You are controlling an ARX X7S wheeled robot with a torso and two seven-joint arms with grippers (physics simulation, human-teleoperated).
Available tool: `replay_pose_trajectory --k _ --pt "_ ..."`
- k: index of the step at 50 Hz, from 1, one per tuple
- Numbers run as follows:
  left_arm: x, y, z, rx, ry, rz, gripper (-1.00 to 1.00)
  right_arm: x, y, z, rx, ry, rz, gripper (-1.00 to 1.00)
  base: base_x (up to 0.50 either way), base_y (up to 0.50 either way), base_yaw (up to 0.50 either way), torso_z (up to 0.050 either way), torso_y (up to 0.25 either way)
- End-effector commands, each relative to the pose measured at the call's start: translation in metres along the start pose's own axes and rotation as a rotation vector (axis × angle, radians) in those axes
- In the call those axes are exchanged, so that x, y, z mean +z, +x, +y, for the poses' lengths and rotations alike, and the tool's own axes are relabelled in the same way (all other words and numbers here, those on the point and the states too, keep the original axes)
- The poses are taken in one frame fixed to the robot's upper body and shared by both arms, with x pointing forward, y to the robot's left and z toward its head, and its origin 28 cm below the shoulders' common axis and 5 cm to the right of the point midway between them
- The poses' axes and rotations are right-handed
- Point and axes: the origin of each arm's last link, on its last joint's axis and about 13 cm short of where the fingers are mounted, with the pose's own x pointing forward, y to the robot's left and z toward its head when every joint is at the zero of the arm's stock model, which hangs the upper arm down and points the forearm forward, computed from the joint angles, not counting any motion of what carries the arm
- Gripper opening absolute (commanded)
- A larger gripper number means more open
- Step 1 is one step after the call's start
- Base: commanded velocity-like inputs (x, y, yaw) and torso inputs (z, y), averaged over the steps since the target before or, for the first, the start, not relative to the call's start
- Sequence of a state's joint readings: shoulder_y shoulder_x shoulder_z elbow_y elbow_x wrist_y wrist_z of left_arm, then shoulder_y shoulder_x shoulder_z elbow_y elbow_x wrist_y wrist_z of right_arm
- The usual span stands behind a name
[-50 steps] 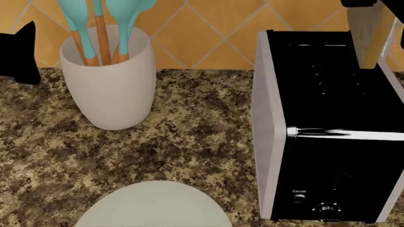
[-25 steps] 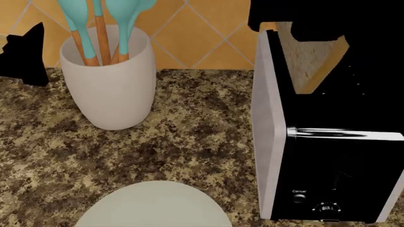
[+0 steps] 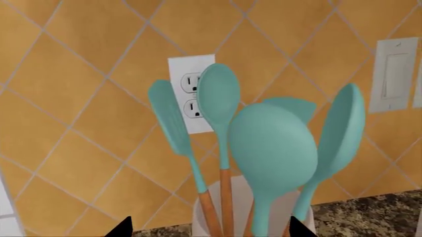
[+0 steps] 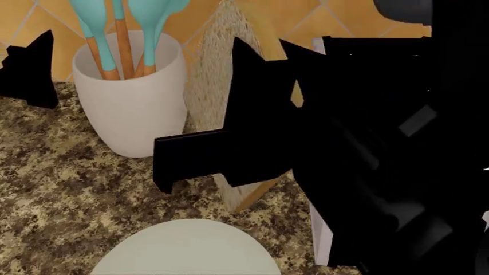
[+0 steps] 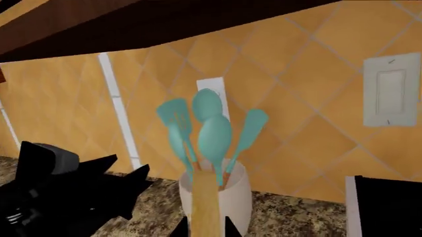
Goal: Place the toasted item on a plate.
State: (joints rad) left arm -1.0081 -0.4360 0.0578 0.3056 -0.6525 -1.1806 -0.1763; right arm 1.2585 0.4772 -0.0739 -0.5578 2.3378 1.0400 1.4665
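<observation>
Orange diagonal tiles back a speckled brown granite bench (image 4: 68,189) that fills the lower half of the head view. At the far left edge of that view sits the left gripper (image 4: 31,71), a black shape hovering beside the utensil jar (image 4: 134,97); whether its fingers are open or closed I cannot tell. The white jar stands upper left, holding teal spoons and a spatula (image 3: 173,126) on wooden handles (the left wrist view looks straight at them, with a white wall outlet (image 3: 191,94) behind and a light switch (image 3: 394,74) at the right edge). Just right of the jar, at centre frame, the slice of bread (image 4: 210,74) hangs on edge, speckled tan crumb facing the camera and a golden crust along its lower edge. The right gripper (image 4: 237,143) is clamped on it, black fingers (image 4: 187,154) crossing its lower part. Below, at the bottom centre, the off-white plate (image 4: 187,252) lies on the bench, partly cut off by the frame; the bread is above and slightly right of it, not touching. At the right, the black toaster (image 4: 367,51) is mostly hidden behind the right arm.
</observation>
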Motion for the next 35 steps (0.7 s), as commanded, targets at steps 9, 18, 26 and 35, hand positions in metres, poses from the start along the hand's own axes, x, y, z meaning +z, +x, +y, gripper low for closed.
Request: replay_pose_trajectory --k 9,18,26,35 --pt "-0.001 -0.004 0.002 0.012 -0.006 -0.005 1.0 -0.036 -0.013 0.023 0.11 0.102 0.043 -1.0 0.0 0.0 0.0 0.0 0.0" --pt "-0.003 -0.005 0.002 0.009 -0.009 -0.002 1.0 -0.046 -0.017 0.03 0.116 0.138 0.056 -1.0 0.0 0.0 0.0 0.0 0.0" --pt "-0.005 -0.005 0.001 0.009 -0.01 0.002 1.0 -0.062 -0.018 0.026 0.092 0.156 0.096 -1.0 0.0 0.0 0.0 0.0 0.0" --pt "-0.008 -0.004 0.002 0.012 -0.011 0.004 1.0 -0.07 -0.017 0.022 0.072 0.153 0.112 -1.0 0.0 0.0 0.0 0.0 0.0"
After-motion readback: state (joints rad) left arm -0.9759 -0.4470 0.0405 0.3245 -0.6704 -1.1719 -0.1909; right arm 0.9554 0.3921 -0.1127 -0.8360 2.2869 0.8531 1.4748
